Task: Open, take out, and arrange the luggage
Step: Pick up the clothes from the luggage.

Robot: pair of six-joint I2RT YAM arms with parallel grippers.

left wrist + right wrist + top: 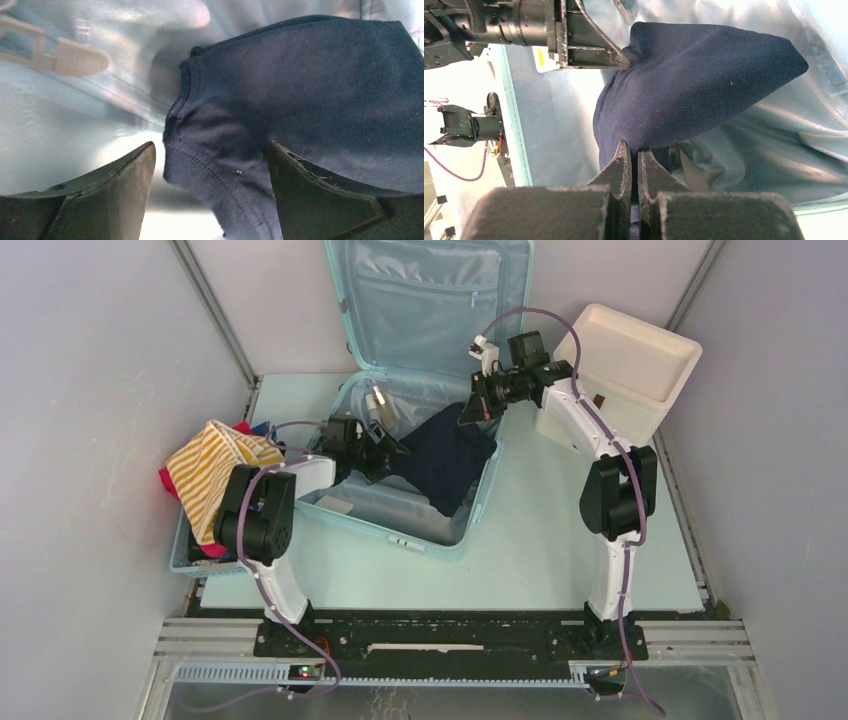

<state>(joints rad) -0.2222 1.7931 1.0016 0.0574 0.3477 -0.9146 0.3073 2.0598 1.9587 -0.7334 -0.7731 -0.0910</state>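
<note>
The pale mint-blue suitcase [440,532] lies open on the table, its lid [430,300] propped upright at the back. A navy garment [445,455] lies in its lower half. My right gripper [470,412] is shut on the garment's far edge and lifts it into a peak; this grip shows in the right wrist view [634,149]. My left gripper [387,452] is open at the garment's left edge. In the left wrist view the navy hem [220,165] hangs between its spread fingers [125,182], apart from the left one.
A small blue basket [185,560] at the left holds a yellow-striped cloth [210,470] and red fabric. A cream-white box [630,365] stands at the back right. A cream strap buckle [378,405] lies in the suitcase. Grey walls enclose the table.
</note>
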